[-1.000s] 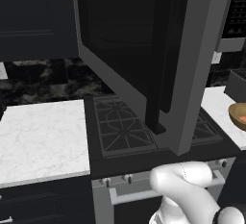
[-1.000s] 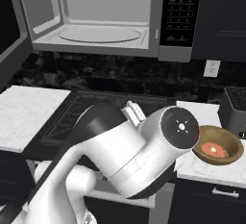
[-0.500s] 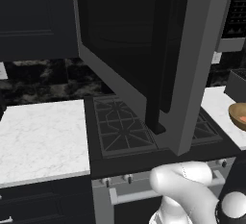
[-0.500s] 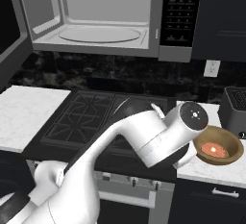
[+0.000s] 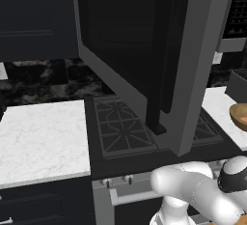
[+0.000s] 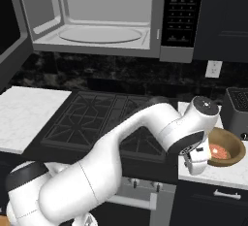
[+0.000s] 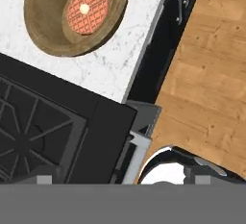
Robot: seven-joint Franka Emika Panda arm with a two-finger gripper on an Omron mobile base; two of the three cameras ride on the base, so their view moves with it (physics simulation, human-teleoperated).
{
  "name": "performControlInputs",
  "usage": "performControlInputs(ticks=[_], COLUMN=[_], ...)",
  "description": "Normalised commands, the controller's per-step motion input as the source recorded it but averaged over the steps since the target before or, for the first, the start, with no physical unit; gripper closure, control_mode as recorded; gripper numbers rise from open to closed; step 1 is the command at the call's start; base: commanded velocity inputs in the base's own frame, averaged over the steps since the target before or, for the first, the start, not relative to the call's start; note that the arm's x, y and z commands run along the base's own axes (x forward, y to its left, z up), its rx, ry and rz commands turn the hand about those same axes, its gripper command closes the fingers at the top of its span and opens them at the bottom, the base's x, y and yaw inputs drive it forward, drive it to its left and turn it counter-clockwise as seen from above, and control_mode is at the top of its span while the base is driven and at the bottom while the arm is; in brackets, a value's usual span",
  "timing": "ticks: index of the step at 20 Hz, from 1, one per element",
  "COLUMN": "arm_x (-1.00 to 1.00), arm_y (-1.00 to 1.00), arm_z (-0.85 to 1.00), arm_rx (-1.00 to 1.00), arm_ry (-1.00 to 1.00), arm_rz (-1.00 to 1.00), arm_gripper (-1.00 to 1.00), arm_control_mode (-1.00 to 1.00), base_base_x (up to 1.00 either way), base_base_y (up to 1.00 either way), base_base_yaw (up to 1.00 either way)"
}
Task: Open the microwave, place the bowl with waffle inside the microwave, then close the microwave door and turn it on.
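Microwave (image 6: 106, 19) sits above the stove (image 6: 101, 121), cavity exposed; microwave door (image 5: 144, 50) swung fully open. Bowl (image 7: 72, 14) rests on the white counter (image 7: 122, 57) right of the stove, waffle (image 7: 88, 7) lying inside it. Tool (image 6: 195, 162) hangs just beside the bowl, jaws spread wide, holding nothing.

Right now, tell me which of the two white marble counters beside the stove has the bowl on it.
The right-hand counter, beside the toaster. It carries the wooden bowl with the waffle; the left counter has no bowl on it.
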Motion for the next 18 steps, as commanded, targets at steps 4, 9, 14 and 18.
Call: performControlInputs(ticks=[4, 9, 14, 18], arm_x=[0.03, 0.13, 0.36, 0.50], arm_y=[-0.60, -0.44, -0.36, -0.39], arm_z=[-0.19, -0.19, -0.34, -0.27], arm_rx=[0.08, 0.02, 0.05, 0.02], arm_ry=[0.05, 0.03, 0.12, 0.09], arm_rz=[-0.29, -0.02, 0.00, -0.01], arm_gripper=[-1.00, -1.00, -1.00, -1.00], arm_control_mode=[-1.00, -1.00, -1.00, -1.00], base_base_x=[0.00, 0.00, 0.00, 0.00], base_base_y=[0.00, 0.00, 0.00, 0.00], base_base_yaw=[0.00, 0.00, 0.00, 0.00])
